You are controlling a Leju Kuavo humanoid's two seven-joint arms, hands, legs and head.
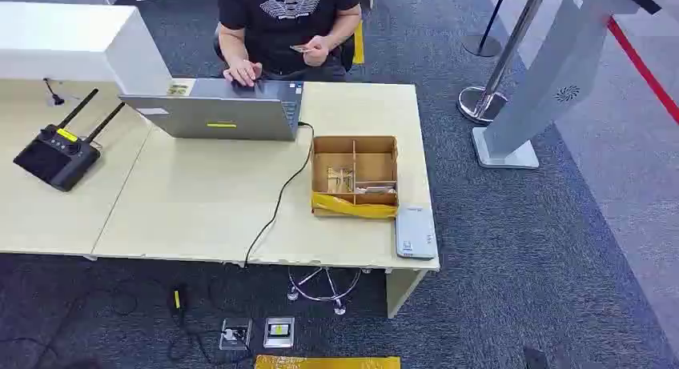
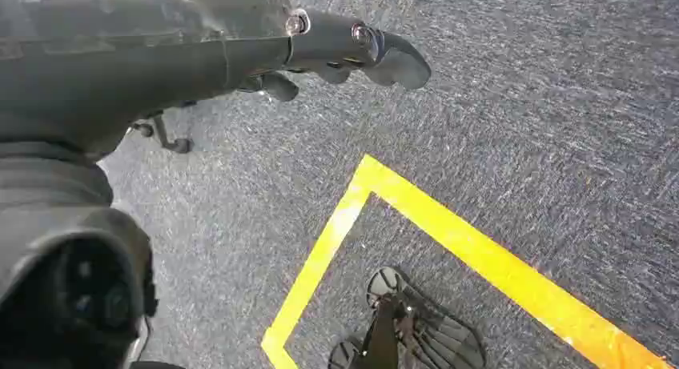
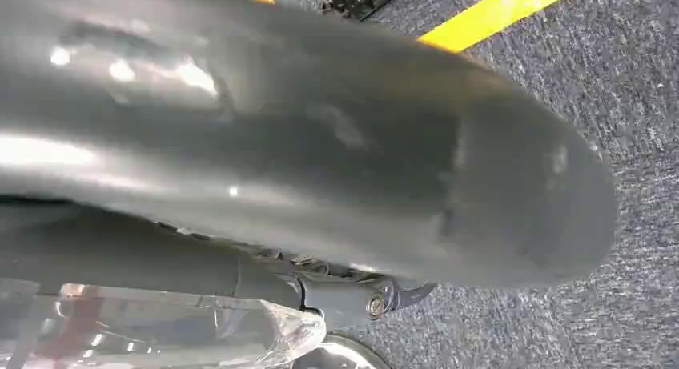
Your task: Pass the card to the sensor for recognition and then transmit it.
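- Head view: a pale, smooth-topped bench [image 1: 200,209] spans the scene above speckled dark-grey carpet [image 1: 512,249]. A person in a black printed shirt [image 1: 284,17] sits at its far edge, one hand on the grey laptop [image 1: 216,113] and the other holding up a small flat card [image 1: 301,48] pinched between fingers. The card is well apart from both robot hands, across the bench.
- Near the bench's right end stands an open cardboard box [image 1: 355,175] with inner dividers and glossy yellow tape along its near wall; just beside it, at the bench's near corner, lies a flat grey rectangular card sensor [image 1: 415,231]. A black cable [image 1: 276,205] runs from the laptop over the near edge. A black remote controller [image 1: 58,154] with two stick antennas rests at the left.
- Left wrist view: the left hand [image 2: 320,53] hangs over the rough-fibred carpet, dark, smooth fingers [image 2: 396,58] extended with nothing between them. A glossy yellow tape line [image 2: 480,261] makes a corner on the floor beneath it.
- Right wrist view: the right hand [image 3: 320,193] is a blurred, glossy grey rounded mass close to the lens; I cannot tell whether its fingers are spread or curled.
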